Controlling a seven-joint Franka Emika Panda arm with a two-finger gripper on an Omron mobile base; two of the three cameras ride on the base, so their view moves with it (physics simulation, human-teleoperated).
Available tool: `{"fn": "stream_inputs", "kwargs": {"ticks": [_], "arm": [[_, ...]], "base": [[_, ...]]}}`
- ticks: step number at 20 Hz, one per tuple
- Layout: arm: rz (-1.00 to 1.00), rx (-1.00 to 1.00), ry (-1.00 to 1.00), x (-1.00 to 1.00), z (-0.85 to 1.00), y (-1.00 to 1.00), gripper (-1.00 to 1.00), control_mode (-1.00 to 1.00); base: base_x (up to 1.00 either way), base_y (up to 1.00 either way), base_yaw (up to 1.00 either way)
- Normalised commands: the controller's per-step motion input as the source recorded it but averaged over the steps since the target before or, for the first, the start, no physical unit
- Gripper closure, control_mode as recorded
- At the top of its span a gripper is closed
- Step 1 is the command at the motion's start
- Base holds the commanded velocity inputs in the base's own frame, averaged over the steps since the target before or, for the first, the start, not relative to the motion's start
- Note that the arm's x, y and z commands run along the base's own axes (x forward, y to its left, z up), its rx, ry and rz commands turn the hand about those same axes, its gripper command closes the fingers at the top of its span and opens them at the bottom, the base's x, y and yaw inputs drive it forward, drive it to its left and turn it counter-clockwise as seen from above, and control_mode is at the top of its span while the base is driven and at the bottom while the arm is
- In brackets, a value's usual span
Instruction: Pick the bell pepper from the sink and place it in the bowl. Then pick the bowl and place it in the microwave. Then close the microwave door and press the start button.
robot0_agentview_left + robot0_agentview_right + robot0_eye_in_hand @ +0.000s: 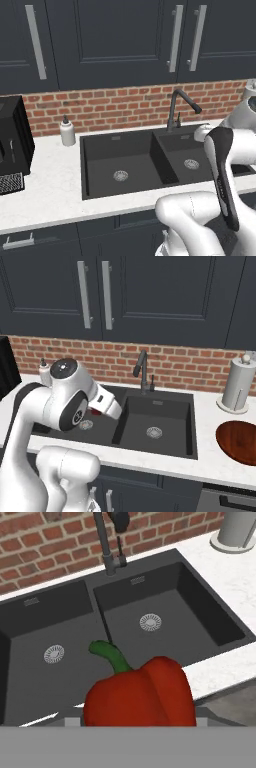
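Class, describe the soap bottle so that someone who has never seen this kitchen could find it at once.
Start at the black double sink under the brick wall. On the white counter by its left basin, against the bricks, stands the soap bottle. It is small and pale with a dark pump top, unlike the big black appliance further left.

Glossy bell pepper (142, 694) (matte sink (150, 592), metal drains).

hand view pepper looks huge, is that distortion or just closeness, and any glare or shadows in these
Hand view: the bell pepper looms large because it sits right at the lens, with soft gloss and no hard glare; edges stay sharp. Left base view: flat, even light, with the sink basins uniformly dark. Right base view: the bowl shows a faint sheen, and the robot arm blocks part of the left basin.
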Motion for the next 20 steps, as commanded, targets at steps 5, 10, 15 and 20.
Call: {"fn": "stream_inputs", "kwargs": {"ticks": [5, 10, 15, 20], "arm": [[-0.09, 0.0, 0.01, -0.25, 0.0, -0.65, 1.0, -1.0], [-0.05, 0.0, 0.0, -0.06, 0.01, -0.82, 1.0, -1.0], [-0.09, 0.0, 0.05, 0.0, 0.04, -0.8, 1.0, -1.0], [-0.12, 0.0, 0.02, 0.0, 0.0, -0.81, 1.0, -1.0]], "base": [[0.0, 0.0, 0.0], [0.0, 0.0, 0.0], [0.0, 0.0, 0.0], [0.0, 0.0, 0.0]]}}
